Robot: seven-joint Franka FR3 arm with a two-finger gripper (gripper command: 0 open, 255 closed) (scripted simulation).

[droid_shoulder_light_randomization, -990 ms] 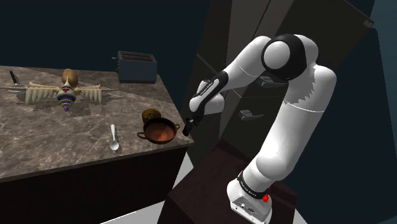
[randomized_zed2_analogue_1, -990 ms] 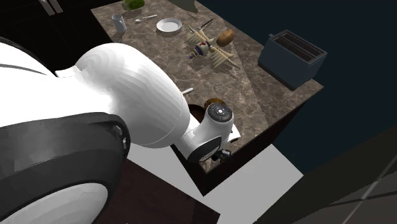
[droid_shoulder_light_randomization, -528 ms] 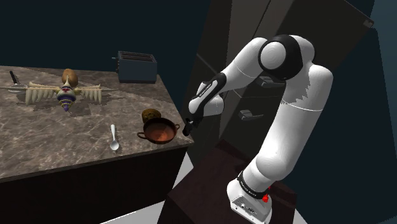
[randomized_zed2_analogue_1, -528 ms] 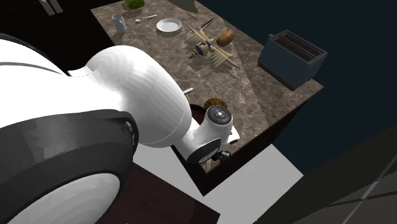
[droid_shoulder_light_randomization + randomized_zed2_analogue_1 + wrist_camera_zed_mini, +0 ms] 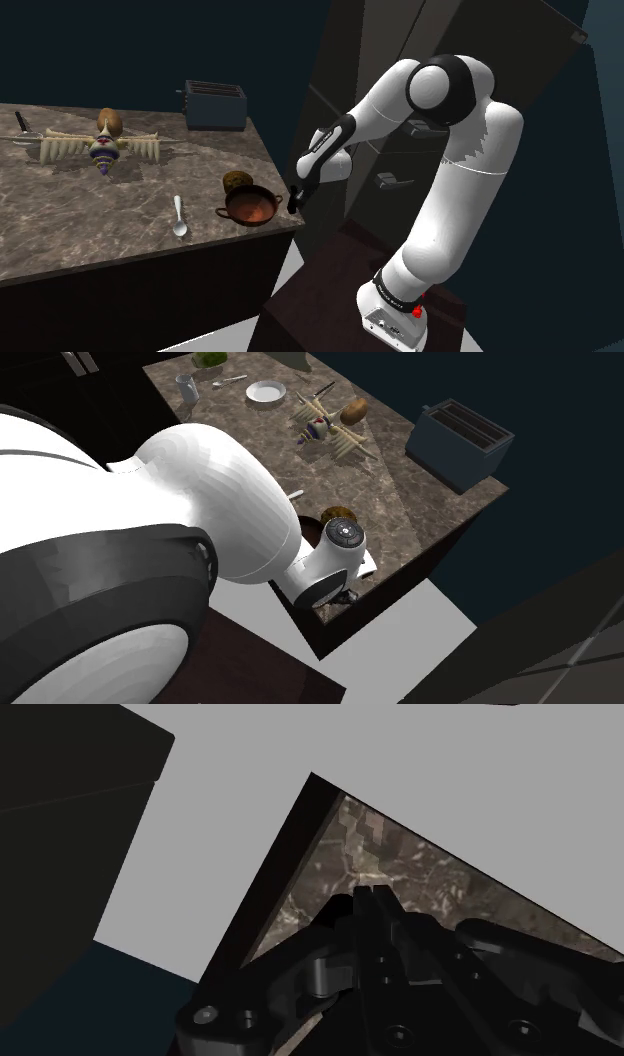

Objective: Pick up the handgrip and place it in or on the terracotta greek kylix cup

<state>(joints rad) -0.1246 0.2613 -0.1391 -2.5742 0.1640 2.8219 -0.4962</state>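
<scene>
Handgrip first: you'll find it lying flat on the brown marbled bench, its two ribbed cream handles spread wide from a red and purple middle, far towards the shoulder view's left. A brown lump sits just behind it. The reddish-brown kylix cup stands well apart from it, near the bench's corner, with a brown round thing just behind the cup and a white spoon near it. A dark blue-grey toaster occupies the far corner, and a white plate lies at the other end.

Your fingers are pressed together with nothing between them. They hang over the bench's corner, beside the cup, above the brown marbled top. The bench front is dark, the walls deep blue, and dark panels rise behind the arm.
</scene>
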